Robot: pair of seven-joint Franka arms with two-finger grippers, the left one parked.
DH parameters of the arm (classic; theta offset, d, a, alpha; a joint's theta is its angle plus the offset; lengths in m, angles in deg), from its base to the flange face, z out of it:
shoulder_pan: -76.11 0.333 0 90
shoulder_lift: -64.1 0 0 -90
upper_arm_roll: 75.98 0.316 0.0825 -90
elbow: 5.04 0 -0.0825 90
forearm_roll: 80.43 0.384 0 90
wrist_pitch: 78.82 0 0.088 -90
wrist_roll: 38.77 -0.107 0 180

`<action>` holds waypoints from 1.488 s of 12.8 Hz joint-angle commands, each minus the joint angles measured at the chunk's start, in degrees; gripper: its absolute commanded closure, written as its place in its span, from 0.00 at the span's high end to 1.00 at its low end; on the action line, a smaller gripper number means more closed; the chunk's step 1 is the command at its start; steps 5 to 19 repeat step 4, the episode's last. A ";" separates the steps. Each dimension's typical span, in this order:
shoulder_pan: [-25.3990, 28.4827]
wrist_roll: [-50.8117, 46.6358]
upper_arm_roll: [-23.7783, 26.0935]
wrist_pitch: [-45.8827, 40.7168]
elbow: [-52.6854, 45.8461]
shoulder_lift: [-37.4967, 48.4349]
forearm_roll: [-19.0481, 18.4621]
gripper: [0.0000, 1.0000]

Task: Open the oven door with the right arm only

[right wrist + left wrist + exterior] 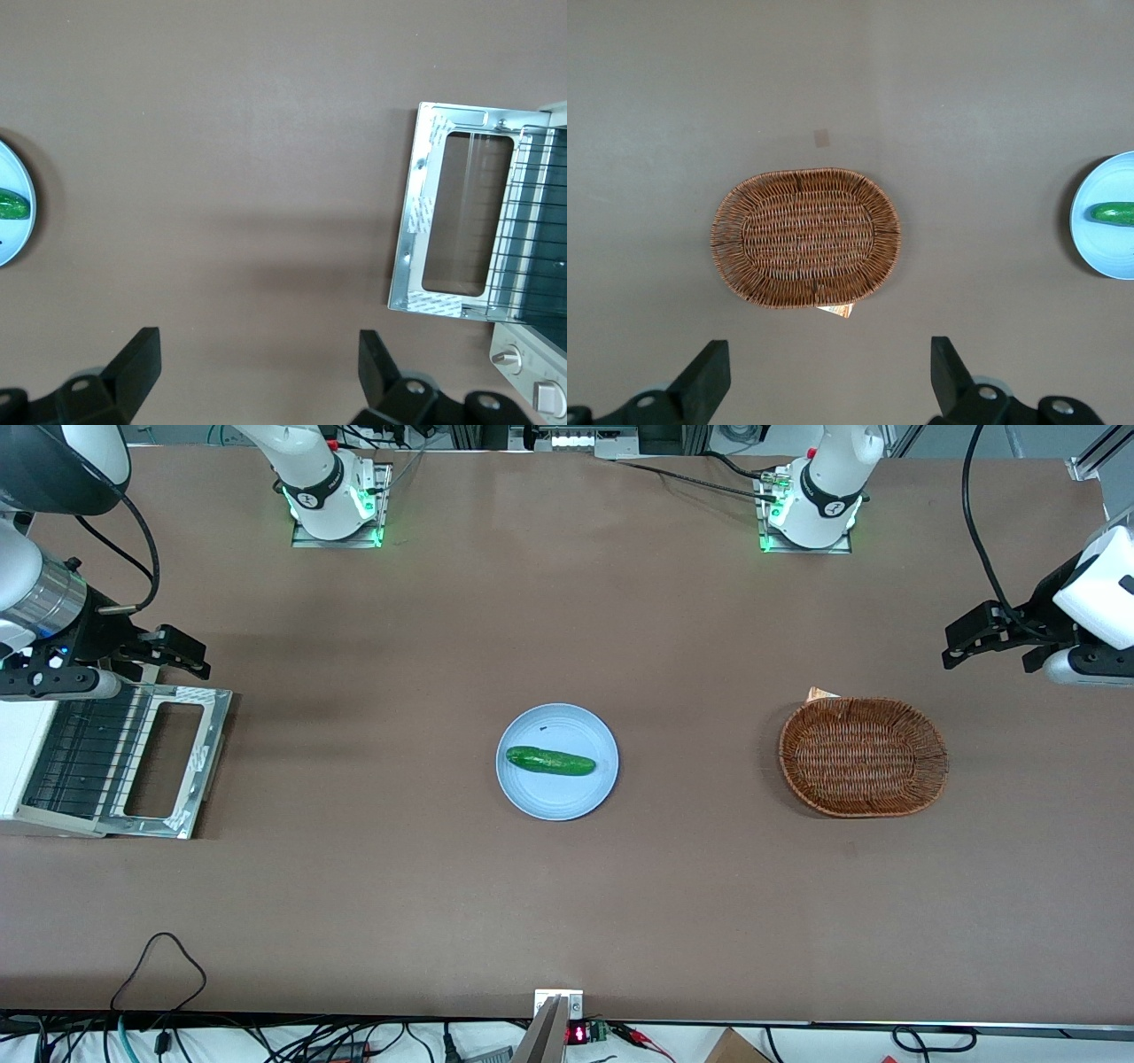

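The oven door lies swung down flat on the table in front of the small white toaster oven, its silver frame and clear window facing up. The oven's wire rack shows inside the opening. My right arm hovers above the oven's edge farther from the front camera. Its gripper is open, with only bare brown table between the black fingers, and it holds nothing. The gripper is off the door, just past its farther corner.
A light blue plate with a green cucumber sits mid-table. A wicker basket lies toward the parked arm's end. The oven's knobs show beside the door hinge. Cables hang along the table's front edge.
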 commanded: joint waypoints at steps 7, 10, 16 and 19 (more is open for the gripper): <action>-2.28 1.02 2.68 -0.11 1.27 0.87 0.49 0.99; -2.28 1.02 2.68 -0.11 1.27 0.87 0.49 0.99; -2.28 1.02 2.68 -0.11 1.27 0.87 0.49 0.99; -2.28 1.02 2.68 -0.11 1.27 0.87 0.49 0.99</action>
